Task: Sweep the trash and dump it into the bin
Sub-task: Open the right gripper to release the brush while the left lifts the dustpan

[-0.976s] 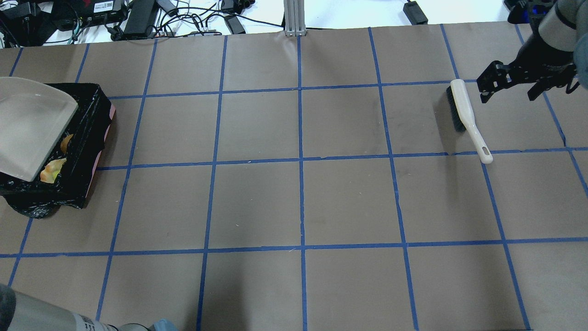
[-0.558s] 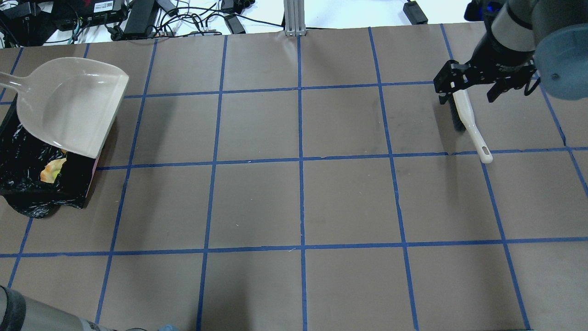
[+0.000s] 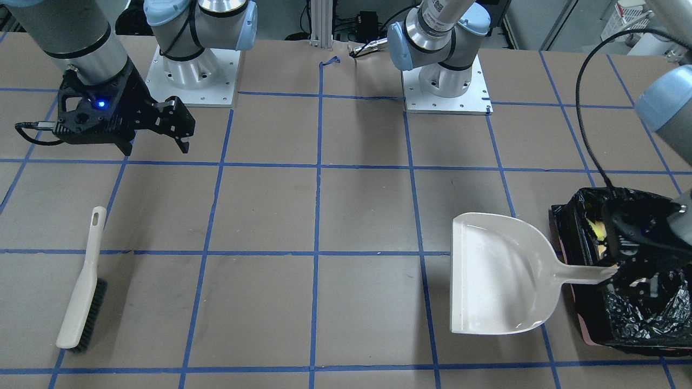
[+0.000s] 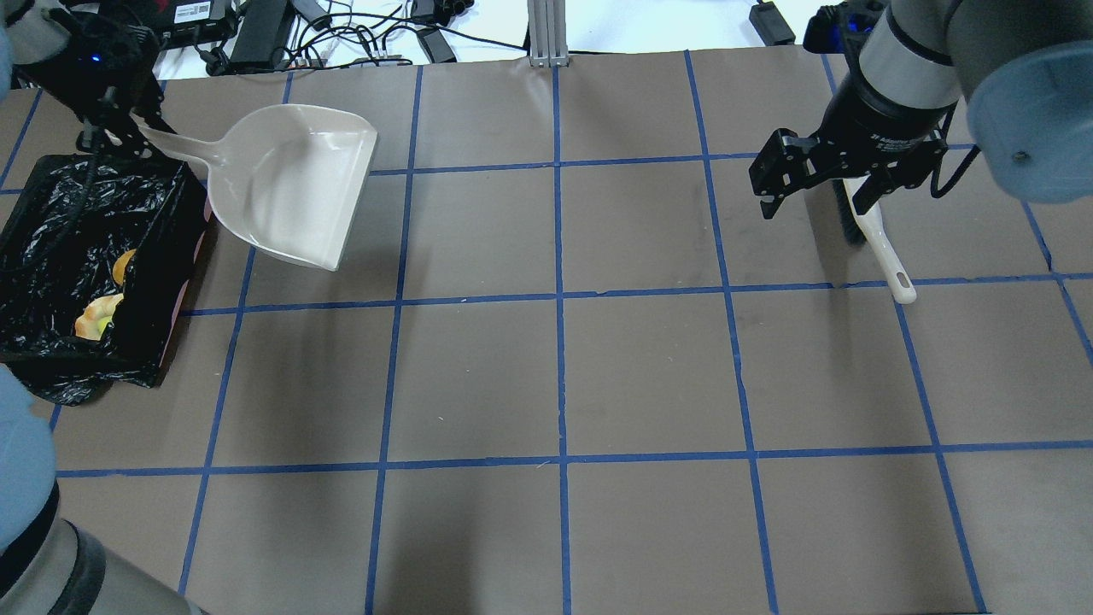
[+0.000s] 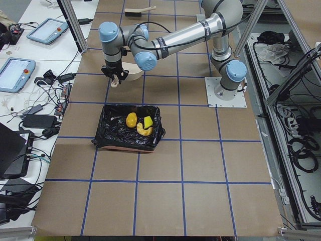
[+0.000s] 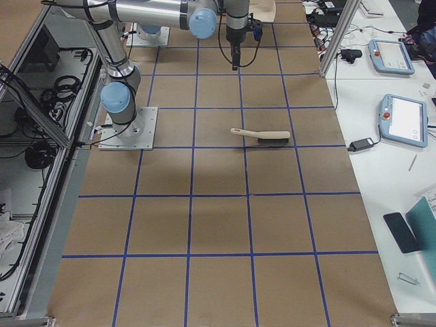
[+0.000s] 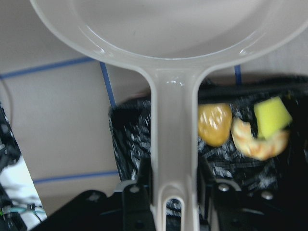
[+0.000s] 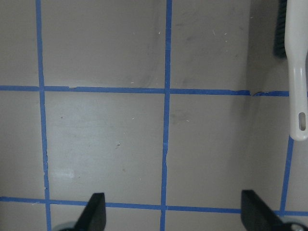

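Note:
The trash lies in the black-bagged bin (image 4: pixel 51 213): the potato lump (image 7: pixel 214 124), the croissant piece (image 7: pixel 260 144) and the green sponge wedge (image 7: pixel 272 117). My left gripper (image 4: pixel 128 128) is shut on the handle of the cream dustpan (image 4: pixel 295 184). It holds the empty pan over the table just right of the bin. The bin also shows in the front view (image 3: pixel 638 319). My right gripper (image 4: pixel 815 205) is open and empty, hovering just left of the cream hand brush (image 4: pixel 884 252), which lies flat on the table. The brush shows at the right edge of the right wrist view (image 8: pixel 297 72).
Cables and power bricks (image 4: pixel 256 30) lie past the table's far edge, beside an aluminium post (image 4: pixel 546 34). Both arm bases (image 3: pixel 192 75) (image 3: pixel 446 81) stand at the robot's side. Brown paper with a blue tape grid (image 4: pixel 559 299) covers the table.
My left gripper has swung the dustpan off the bin, to the right and farther away, uncovering the trash inside. My right gripper has moved left, past the brush.

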{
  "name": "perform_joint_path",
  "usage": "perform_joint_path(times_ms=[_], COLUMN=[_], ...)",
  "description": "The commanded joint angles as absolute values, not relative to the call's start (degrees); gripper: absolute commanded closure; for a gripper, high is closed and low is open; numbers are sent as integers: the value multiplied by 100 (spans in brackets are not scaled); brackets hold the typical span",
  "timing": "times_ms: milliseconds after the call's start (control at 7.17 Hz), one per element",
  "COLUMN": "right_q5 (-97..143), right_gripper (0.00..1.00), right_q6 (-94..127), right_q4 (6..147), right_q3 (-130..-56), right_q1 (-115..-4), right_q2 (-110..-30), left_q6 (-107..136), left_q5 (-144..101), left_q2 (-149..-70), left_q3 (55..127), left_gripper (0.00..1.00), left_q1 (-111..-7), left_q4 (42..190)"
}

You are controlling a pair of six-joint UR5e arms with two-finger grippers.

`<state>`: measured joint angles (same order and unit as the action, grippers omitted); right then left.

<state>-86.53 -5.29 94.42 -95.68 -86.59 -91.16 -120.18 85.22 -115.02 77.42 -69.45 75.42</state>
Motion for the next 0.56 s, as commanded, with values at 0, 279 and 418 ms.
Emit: perform_joint_path(times_ms=[0,279,418], right_q5=[-8692,-8719,-8719], right_gripper=[0,0,0], right_q6=[-545,-554,-502], right_q4=[9212,9185,9245], right_q3=[-9562,-9571,-9580], right_q1=[-8631,-8631,-8631], right_q2=[-9071,-9105,-9114], left_q6=[-11379,-11443,-11426], left_q5=[8341,8376,8367], left_q2=[-12047,-12304,-12435], left_q3=[7778,7805,7805], left_gripper=[78,77,75], left_q1=[-7372,-7400,-7409], left_q4=[7278,7049,7031])
